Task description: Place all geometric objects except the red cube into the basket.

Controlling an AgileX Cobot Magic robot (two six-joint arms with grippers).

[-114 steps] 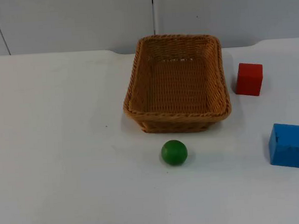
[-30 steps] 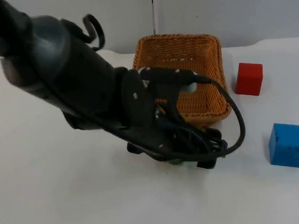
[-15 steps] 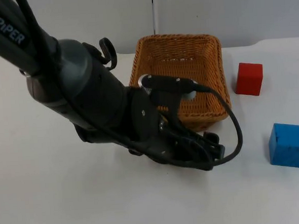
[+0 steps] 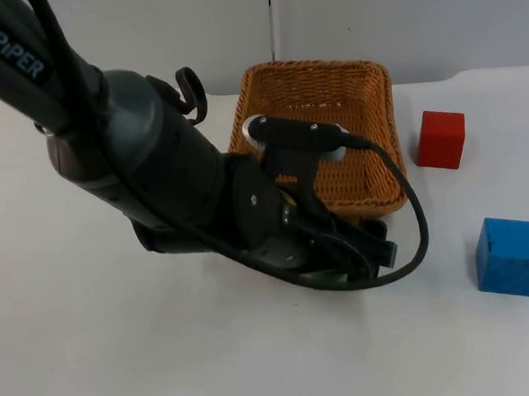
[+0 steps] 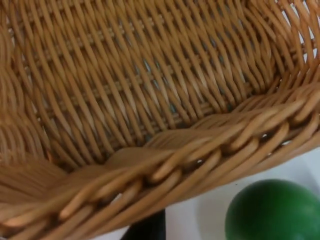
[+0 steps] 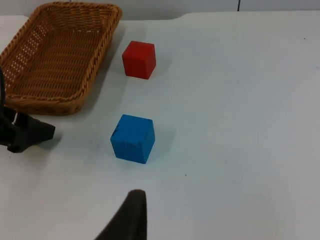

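Note:
My left arm reaches across the table's middle, and its gripper (image 4: 382, 250) is low at the front wall of the wicker basket (image 4: 378, 110). The green ball (image 4: 318, 276) peeks out as a sliver under that arm. In the left wrist view the ball (image 5: 275, 211) sits on the table just beside the basket's rim (image 5: 200, 155). The blue cube (image 4: 511, 256) rests at the right front, and the red cube (image 4: 441, 140) stands to the right of the basket. My right arm waits, its gripper (image 6: 131, 220) held high, outside the top view.
The right wrist view takes in the red cube (image 6: 139, 59), the basket (image 6: 100, 60) and the left gripper's tip (image 6: 30, 133) in front of it. The grey partition wall (image 4: 415, 18) closes the table behind the basket.
The left arm came in over the green ball. During the last second its gripper shifted only slightly toward the basket's front wall. The cubes stayed put.

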